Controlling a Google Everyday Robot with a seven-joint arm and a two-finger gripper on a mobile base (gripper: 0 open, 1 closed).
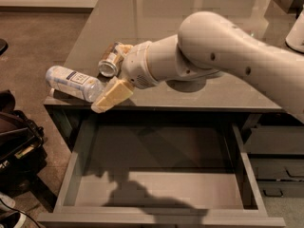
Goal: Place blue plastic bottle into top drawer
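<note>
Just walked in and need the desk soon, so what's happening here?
A robot arm's open two-finger gripper hovers by the clear bluish plastic bottle, which lies on the grey desk next to a gold-brown metal can. The wide grey top drawer below stands open; the bottle isn't in it yet.

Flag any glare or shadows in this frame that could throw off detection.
Camera view: bright reflections streak the far side of the desk; a dark shadow of the arm covers the front left of the drawer floor; the end effector, open by the bottle and can, is evenly lit.
</note>
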